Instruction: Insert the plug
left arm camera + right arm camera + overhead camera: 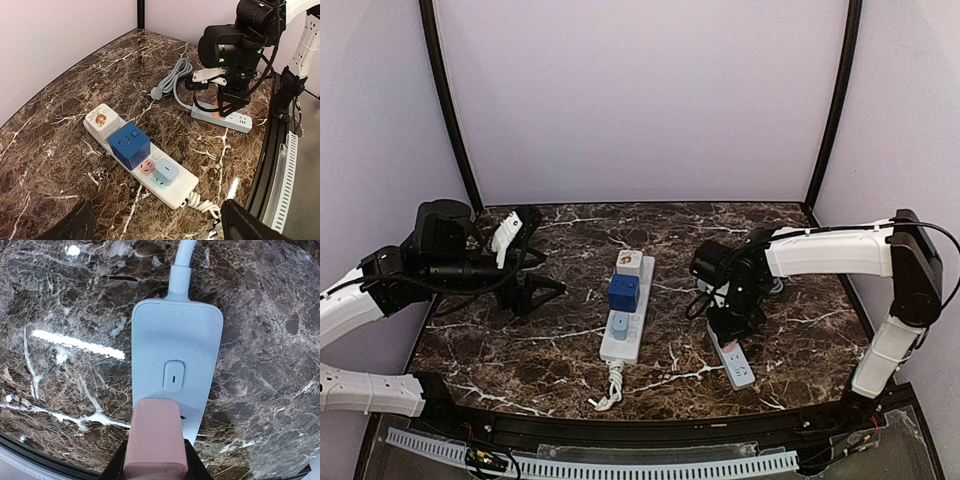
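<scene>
My right gripper is shut on a dusty-pink plug. The plug stands over the pale blue power strip, just below its switch button. Its prongs are hidden, so I cannot tell whether they are in the socket. In the top view the right gripper stands upright over this strip at the right front. The left wrist view shows the plug low on the strip. My left gripper is open and empty, held above the table's left side.
A white power strip lies in the middle with a blue cube adapter, a white adapter and a small pale blue adapter. Its coiled cord lies at the front. The blue strip's grey cable loops behind it.
</scene>
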You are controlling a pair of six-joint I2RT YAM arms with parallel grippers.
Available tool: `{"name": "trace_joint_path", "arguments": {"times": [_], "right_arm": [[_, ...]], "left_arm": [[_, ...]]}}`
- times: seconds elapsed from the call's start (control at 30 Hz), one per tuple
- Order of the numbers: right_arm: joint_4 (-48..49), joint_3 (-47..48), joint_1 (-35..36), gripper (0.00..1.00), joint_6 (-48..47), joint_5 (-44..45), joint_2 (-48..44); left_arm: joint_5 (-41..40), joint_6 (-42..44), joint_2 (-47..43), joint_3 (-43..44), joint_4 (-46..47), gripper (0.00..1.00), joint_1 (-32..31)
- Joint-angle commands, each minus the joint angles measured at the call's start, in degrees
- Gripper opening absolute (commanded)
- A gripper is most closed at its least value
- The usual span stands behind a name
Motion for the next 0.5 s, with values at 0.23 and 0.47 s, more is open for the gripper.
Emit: {"name": "trace_joint_path", "arguments": {"times": [0.23,0.47], "right_arm": [[-1.55,1.39,-0.06,0.02,-0.48,-0.58,5.68],[-3.1,4.63,-0.14,0.07,-0.32,-0.59,4.59]], "left_arm": [[1.06,0.5,-1.41,1.0,-3.0,0.88,0.29],[1.12,0.96,-2.45,1.16,-4.41,0.89,0.21]]}}
